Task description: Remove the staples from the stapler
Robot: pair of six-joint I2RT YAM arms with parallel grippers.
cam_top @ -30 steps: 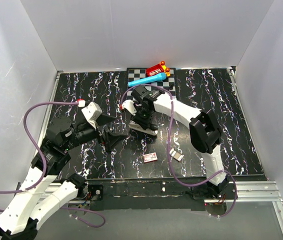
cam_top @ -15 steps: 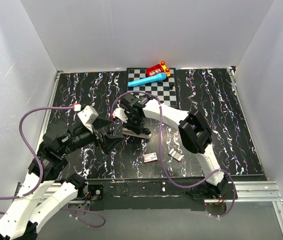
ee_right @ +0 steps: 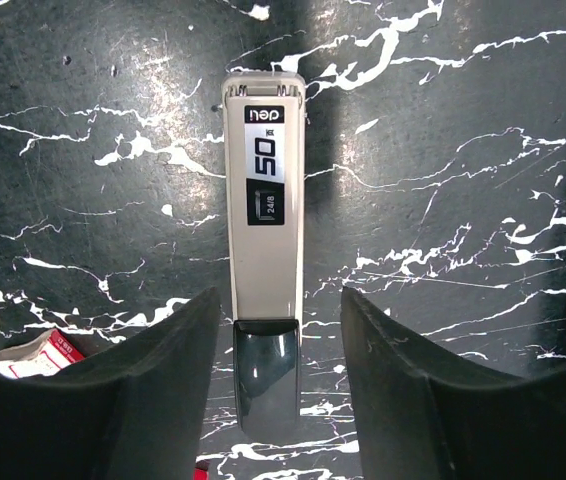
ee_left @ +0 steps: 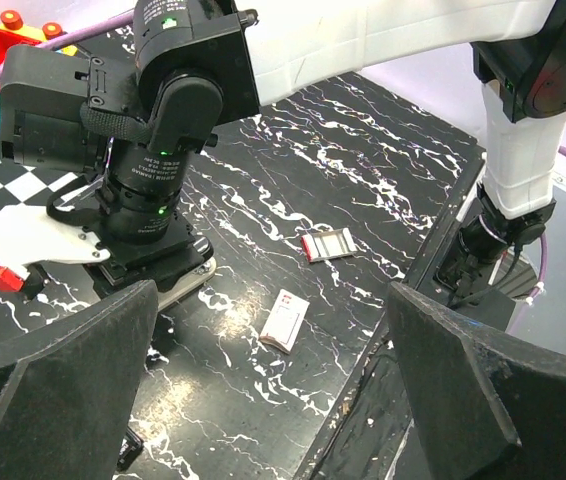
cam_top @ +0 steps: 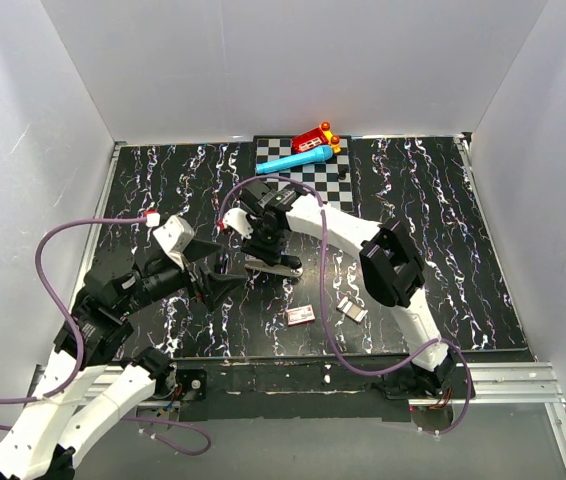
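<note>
The right fingers (ee_right: pixel 133 390) stand apart, one on each side of the stapler (ee_right: pixel 263 240). The one on the left of the wrist view is almost against the stapler's side. The other leaves a clear strip of surface (ee_right: pixel 443 150) between itself and the stapler. They hold nothing. The stapler lies flat on the black, white-veined surface. Its pale top, with the label, points away from the wrist and its dark grey end sits between the fingers.

From above, the right fingers (cam_top: pixel 263 243) point down onto the stapler (cam_top: pixel 277 267), and the arm runs back from it toward its base at the near right.

The left fingers (ee_left: pixel 53 400) are spread wide with nothing between them. In the top view they (cam_top: pixel 225 280) sit just left of the stapler, pointing at it and not touching it.

A white-and-red box (cam_top: pixel 300 315) lies nearer the bases than the stapler, a little to its right. The staples (cam_top: pixel 351 309), a short ridged strip, lie farther right of the stapler, just beyond the box.

Well behind the stapler, at the far edge, a blue pen (cam_top: pixel 293 160) and a red toy (cam_top: pixel 315 138) rest on a checkered board (cam_top: pixel 318 178).
</note>
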